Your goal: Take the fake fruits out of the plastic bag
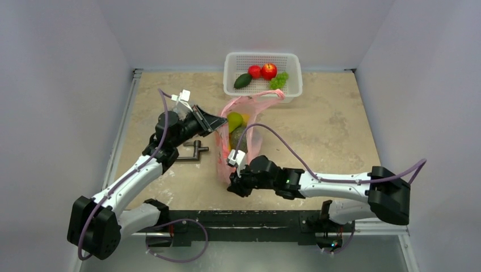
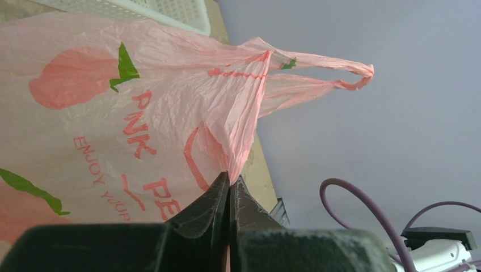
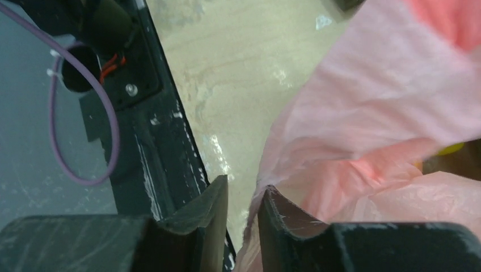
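Observation:
The pink plastic bag (image 1: 252, 141) stands in the middle of the table with its mouth held up and open. Inside it show a yellow-green fruit (image 1: 234, 120), a yellow fruit (image 1: 245, 118) and the dull-green melon (image 1: 238, 140). My left gripper (image 1: 213, 122) is shut on the bag's upper edge, as the left wrist view shows (image 2: 229, 180), and pulls the film (image 2: 142, 113) taut. My right gripper (image 1: 232, 182) is low at the bag's near bottom corner. Its jaws (image 3: 243, 192) stand a little apart, with the bag's film (image 3: 368, 113) lying against one finger (image 3: 278, 209).
A white perforated basket (image 1: 289, 59) at the back holds two red apples (image 1: 268, 71), a dark green avocado shape (image 1: 243, 80) and green grapes (image 1: 278, 80). A dark metal L-shaped piece (image 1: 193, 153) lies left of the bag. The black base rail (image 3: 153, 147) is close to my right gripper.

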### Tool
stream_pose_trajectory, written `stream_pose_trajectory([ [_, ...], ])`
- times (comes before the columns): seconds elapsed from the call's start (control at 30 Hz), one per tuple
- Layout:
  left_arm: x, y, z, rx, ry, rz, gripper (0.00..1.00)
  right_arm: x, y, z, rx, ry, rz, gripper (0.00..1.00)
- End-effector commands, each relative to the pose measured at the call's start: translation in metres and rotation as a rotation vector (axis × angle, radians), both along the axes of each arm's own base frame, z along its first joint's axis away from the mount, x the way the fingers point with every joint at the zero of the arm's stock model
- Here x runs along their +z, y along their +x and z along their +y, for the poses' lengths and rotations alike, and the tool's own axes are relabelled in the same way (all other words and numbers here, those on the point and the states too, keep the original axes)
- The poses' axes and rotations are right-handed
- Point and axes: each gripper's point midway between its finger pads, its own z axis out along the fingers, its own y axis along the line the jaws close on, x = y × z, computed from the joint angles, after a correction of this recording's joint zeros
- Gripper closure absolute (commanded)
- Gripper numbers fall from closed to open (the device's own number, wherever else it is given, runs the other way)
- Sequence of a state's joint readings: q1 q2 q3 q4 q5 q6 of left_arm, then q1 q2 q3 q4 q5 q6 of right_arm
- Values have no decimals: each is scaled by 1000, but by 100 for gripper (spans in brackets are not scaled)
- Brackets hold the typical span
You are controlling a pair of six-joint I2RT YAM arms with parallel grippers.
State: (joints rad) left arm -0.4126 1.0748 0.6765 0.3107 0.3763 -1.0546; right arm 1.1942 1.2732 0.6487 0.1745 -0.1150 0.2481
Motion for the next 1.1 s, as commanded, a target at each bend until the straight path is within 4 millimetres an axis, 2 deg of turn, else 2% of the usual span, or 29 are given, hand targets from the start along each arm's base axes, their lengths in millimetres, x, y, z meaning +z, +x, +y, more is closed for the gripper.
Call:
stream_pose_trajectory([
  [0.0, 42, 9, 11, 58, -9, -167, 100, -13, -22, -20, 17, -98, 73, 63],
  [0.1, 31, 3, 9, 25, 25, -160, 100, 29, -32, -34, 8, -20, 100, 45],
  [0.2, 24, -2, 12, 22, 57, -173, 100, 67, -33, -51, -51, 48, 106, 36],
  [0.37, 20, -5, 18, 29, 123, -183, 100, 106, -32, -75, -112, 80, 102, 33],
  [0.47, 18, -7, 18, 20, 148, -184, 100, 135, -29, -86, -140, 116, 66, 35],
  [0.63, 12, -10, 21, 17, 179, -176, 100, 180, -21, -88, -165, 225, -3, 37],
  [0.7, 10, -12, 20, 0, 200, -176, 100, 195, -15, -85, -194, 273, -18, 32],
  [0.73, 9, -14, 20, -9, 211, -180, 100, 199, -7, -82, -231, 276, -27, 31],
  [0.77, 8, -15, 20, -16, 223, -180, 100, 204, 2, -79, -266, 275, -43, 36],
  [0.8, 7, -15, 21, -19, 233, -178, 100, 205, 13, -74, -306, 259, -66, 44],
  [0.87, 5, -16, 21, -23, 244, -175, 100, 207, 37, -67, -400, 222, -117, 49],
  [0.93, 4, -18, 20, -33, 242, -172, 100, 202, 65, -59, -475, 183, -163, 55],
  [1.0, 2, -18, 20, -37, 242, -161, 100, 194, 92, -49, -478, 167, -157, 60],
  [1.07, 1, -18, 20, -32, 243, -152, 100, 177, 114, -39, -460, 145, -138, 62],
])
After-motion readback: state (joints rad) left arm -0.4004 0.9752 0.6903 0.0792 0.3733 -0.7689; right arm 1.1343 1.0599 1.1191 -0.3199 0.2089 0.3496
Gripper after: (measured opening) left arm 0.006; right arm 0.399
